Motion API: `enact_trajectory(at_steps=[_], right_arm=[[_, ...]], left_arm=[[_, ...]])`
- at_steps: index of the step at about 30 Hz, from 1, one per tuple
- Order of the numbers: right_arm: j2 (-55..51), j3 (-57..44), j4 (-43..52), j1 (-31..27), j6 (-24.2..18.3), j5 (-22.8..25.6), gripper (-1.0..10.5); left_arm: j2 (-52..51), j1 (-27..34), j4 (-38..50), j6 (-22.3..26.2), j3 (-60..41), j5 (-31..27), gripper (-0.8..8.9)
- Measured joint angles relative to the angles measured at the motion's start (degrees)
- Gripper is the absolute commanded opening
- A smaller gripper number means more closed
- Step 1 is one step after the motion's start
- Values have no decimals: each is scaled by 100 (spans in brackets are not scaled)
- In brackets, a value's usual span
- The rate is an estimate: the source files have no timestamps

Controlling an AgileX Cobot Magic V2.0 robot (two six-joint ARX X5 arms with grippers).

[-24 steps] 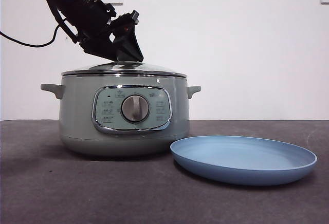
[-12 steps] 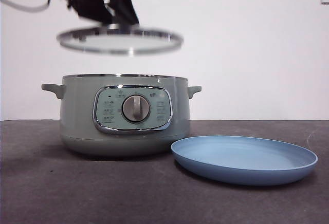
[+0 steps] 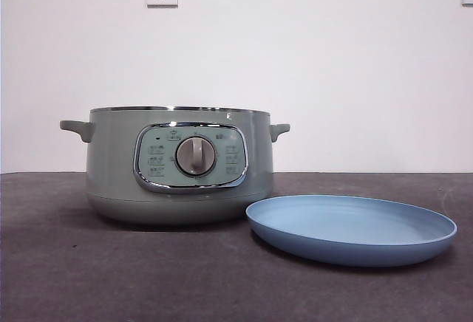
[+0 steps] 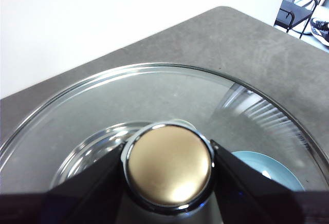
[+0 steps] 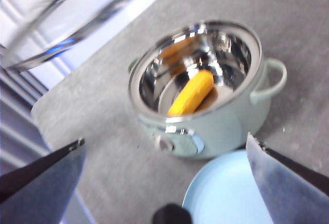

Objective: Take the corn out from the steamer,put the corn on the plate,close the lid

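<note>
Clamped on either side of the lid's metal-topped knob [image 4: 169,165], our left gripper [image 4: 168,168] holds the lid [image 4: 154,111] high above the table; in the front view only the lid's chrome rim shows, at the top edge around 11 o'clock. Our right gripper [image 5: 164,167] hangs with its jaws spread wide apart and nothing between them, above the pot and plate. Nearest the front camera, the plate [image 3: 352,227] sits bare on the grey table [image 3: 111,278] at about 4 o'clock, its rim just beside the steamer's base. Behind it at 9 o'clock stands the steamer [image 3: 177,163], uncovered, with clear air over its rim. From our right wrist we see the corn [image 5: 191,92] lying slantwise in the steamer's shiny bowl.
</note>
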Motion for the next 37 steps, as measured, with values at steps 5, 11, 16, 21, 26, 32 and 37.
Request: enact_trajectory(at_steps=[5,11,16,21,26,32,37], right_arm=[[564,85,457,540,385,483,595],[1703,933,426,1303,656,1263,594],[2769,2212,48,1810,739,1845,593],[4017,3735,-575,2179,734,2365,593],[5147,4983,-1012,2463,654,2968,590],[6485,5637,-977,2721,538,3587,589],[7066,5637,-964,2754,538,3858,557]], left_arm=[[-940,0,-614,2,0,-363,-8],[-1781,2,-1687,48,0,-472,-8],[-2253,4,-2249,48,0,-708,-8],[-2789,4,-2603,44,0,-887,-8],[-3195,4,-2964,39,0,-988,-8],[-3327,4,-3246,39,0,-986,-8],[-3324,4,-3316,39,0,-981,-8]])
